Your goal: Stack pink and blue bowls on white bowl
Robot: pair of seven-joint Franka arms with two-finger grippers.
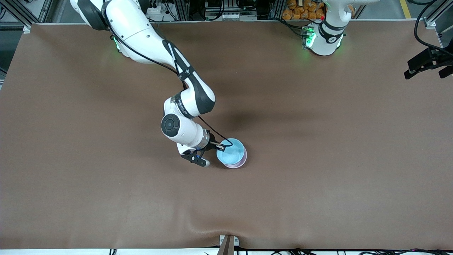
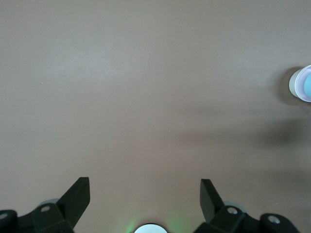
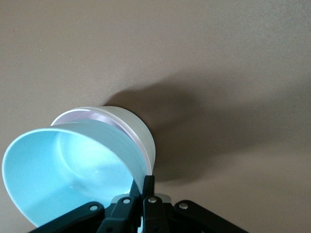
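Observation:
My right gripper (image 1: 220, 146) is shut on the rim of the light blue bowl (image 1: 230, 152), near the middle of the table. In the right wrist view the fingers (image 3: 149, 183) pinch the blue bowl's (image 3: 63, 170) wall. The bowl is tilted over the pink bowl (image 3: 92, 116), which sits nested in the white bowl (image 3: 141, 133). In the front view only a pink edge (image 1: 236, 165) shows under the blue bowl, and the white bowl is hidden. My left gripper (image 1: 424, 75) waits open and empty, high over the left arm's end of the table; its fingers (image 2: 77, 196) are spread wide.
The brown table (image 1: 318, 159) is bare around the stack. The stack shows small at the edge of the left wrist view (image 2: 302, 83). A grey bracket (image 1: 228, 244) sits at the table edge nearest the front camera.

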